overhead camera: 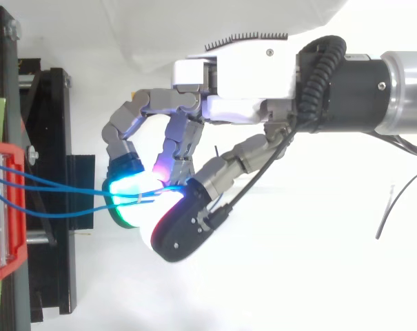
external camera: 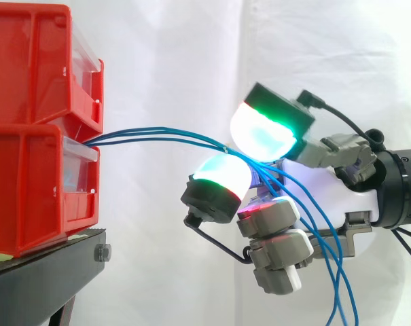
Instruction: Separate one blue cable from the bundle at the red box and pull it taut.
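Side view first: two red bins are stacked on a black stand (external camera: 42, 272) at the left, the upper bin (external camera: 28, 68) sitting on the lower bin (external camera: 28, 197). The blue cables (external camera: 157, 132) come out at the front of the lower bin, right under the upper one, as a small fan of strands. They run across to the right in a shallow arc, not dead straight, and bunch together where the hand (external camera: 354, 197) meets them.

Two glowing fingertips (external camera: 263, 132) are closed on the bundle, one pad above with a green edge and one below, and the strands pass through the pinch between them. I honestly can't tell if it's one strand or all of them in there. The other fingers are curled underneath. Past the pinch the cables drop loosely down in front of the palm and off the bottom edge.

From the top view, the strands leave the bin (overhead camera: 1, 214) spread apart and converge at the pads (overhead camera: 129, 189). White curtain (external camera: 171, 54) behind everything.
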